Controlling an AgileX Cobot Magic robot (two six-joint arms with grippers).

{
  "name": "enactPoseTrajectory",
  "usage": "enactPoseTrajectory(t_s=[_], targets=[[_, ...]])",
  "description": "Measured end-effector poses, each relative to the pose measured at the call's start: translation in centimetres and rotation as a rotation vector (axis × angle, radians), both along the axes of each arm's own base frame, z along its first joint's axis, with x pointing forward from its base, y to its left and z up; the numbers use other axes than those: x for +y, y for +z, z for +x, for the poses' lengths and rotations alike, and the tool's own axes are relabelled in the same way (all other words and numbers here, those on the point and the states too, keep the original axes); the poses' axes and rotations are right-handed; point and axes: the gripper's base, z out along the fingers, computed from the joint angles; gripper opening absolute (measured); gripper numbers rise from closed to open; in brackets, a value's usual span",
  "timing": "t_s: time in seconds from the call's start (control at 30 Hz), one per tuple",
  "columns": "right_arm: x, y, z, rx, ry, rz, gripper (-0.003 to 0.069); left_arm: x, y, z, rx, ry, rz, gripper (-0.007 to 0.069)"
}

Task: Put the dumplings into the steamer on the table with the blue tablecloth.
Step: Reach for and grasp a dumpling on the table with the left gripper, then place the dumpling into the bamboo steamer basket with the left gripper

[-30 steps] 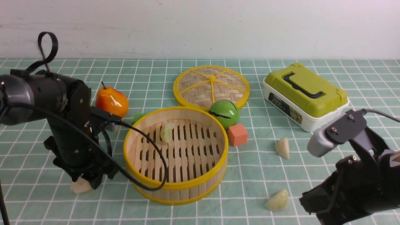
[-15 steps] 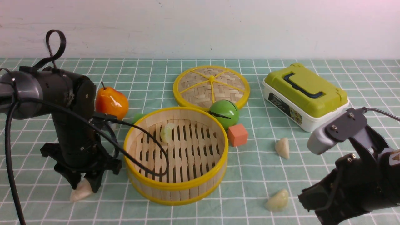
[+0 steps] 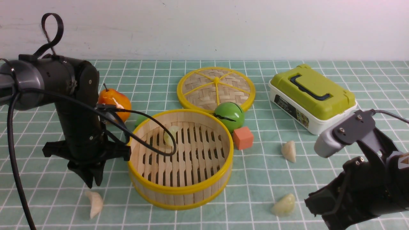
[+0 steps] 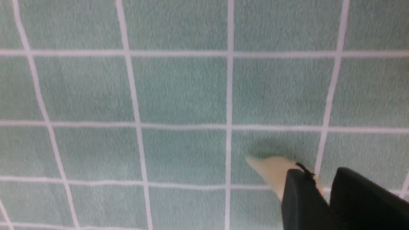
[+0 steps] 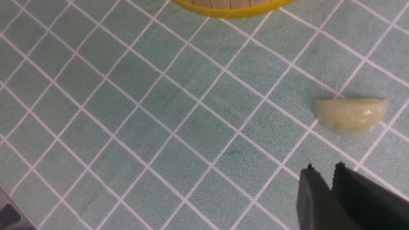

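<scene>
The bamboo steamer (image 3: 179, 191) stands mid-table on the blue tablecloth (image 3: 255, 179), with one dumpling (image 3: 171, 134) lying inside it. My left gripper (image 3: 92, 183) hangs nearly shut just left of the steamer, with nothing in it. A dumpling (image 3: 95, 204) lies on the cloth just below its tips, apart from them. The left wrist view shows that dumpling (image 4: 268, 169) behind the nearly touching fingers of the left gripper (image 4: 319, 172). Two more dumplings (image 3: 289, 150) (image 3: 283, 205) lie right of the steamer. My right gripper (image 3: 311, 206) is slightly open and empty, a short way from the nearer dumpling (image 5: 351, 115).
Behind the steamer lie the flat woven lid (image 3: 216, 88), a green ball-shaped fruit (image 3: 229, 116) and an orange cube (image 3: 243, 137). A red-orange pear (image 3: 116, 100) sits behind my left arm. A green-lidded box (image 3: 311, 97) stands at the back right.
My left gripper closed and rose off the cloth without the dumpling, which stayed down and slid slightly nearer and to the right. The right arm barely moved.
</scene>
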Motion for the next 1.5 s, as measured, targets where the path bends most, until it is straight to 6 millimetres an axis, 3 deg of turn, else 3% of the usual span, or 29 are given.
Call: enactPoseTrajectory(t_s=[0.17,0.3,0.47,0.63,0.73,0.9,1.1,1.2,1.3,1.5], targets=[[0.0,0.0,0.0,-0.003,-0.003,0.003,0.0098,0.0,1.0,-1.1,0.055,0.022,-0.016,0.0391],[0.0,0.0,0.1,-0.005,-0.004,0.003,0.0103,0.1,0.7,-1.8,0.009,0.053,-0.031,0.0441],[0.0,0.0,0.1,-0.005,-0.004,0.004,0.0106,0.1,-1.6,-2.1,-0.052,0.133,-0.05,0.0402],[0.1,0.1,0.0,-0.004,-0.002,0.013,0.0106,0.1,-3.3,-1.7,-0.07,0.167,-0.057,0.0251],[0.1,0.1,0.0,-0.004,-0.002,0.016,0.0106,0.0,-3.2,-1.7,-0.064,0.15,-0.054,0.018],[0.1,0.1,0.0,-0.005,-0.002,0.016,0.0107,-0.6,-1.1,-1.5,-0.059,0.078,-0.07,0.0184],[0.1,0.2,0.2,-0.018,-0.013,0.025,0.0113,-6.0,8.5,-1.0,-0.36,-0.072,-0.269,0.0184],[0.1,0.2,0.3,-0.026,-0.019,0.029,0.0113,-10.2,10.9,-0.8,-0.538,-0.168,-0.374,0.0184],[0.1,0.3,0.3,-0.033,-0.025,0.033,0.0114,-13.0,9.6,0.2,-0.615,-0.186,-0.427,0.0184],[0.2,0.3,0.4,-0.032,-0.029,0.041,0.0114,-14.6,3.8,2.9,-0.523,-0.071,-0.401,0.0184]])
